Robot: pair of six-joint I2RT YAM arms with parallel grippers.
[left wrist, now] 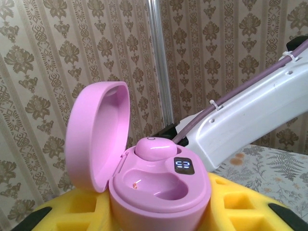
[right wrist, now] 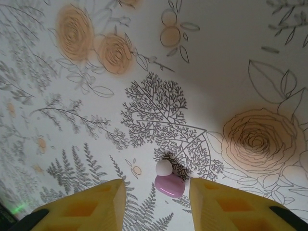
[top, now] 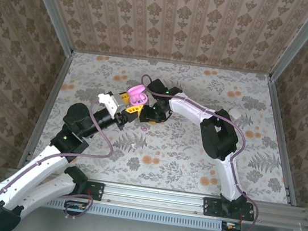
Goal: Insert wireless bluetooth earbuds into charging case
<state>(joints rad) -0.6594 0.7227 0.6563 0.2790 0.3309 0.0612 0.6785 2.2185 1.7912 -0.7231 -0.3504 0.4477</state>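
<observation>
I read this as pickup: left gripper point(top: 132, 109) jaws clamp the open charging case point(left wrist: 159, 192), one earbud point(left wrist: 155, 148) seated; right gripper point(right wrist: 155, 195) jaws wide astride the loose earbud point(right wrist: 169, 184) on the worktop point(right wrist: 216, 57); next I'd lower and pinch squarely.

Top camera looks down from behind on the whole bench point(top: 183, 154); left wrist camera looks level toward the wall point(left wrist: 48, 53), right wrist camera closely down on same bench
</observation>
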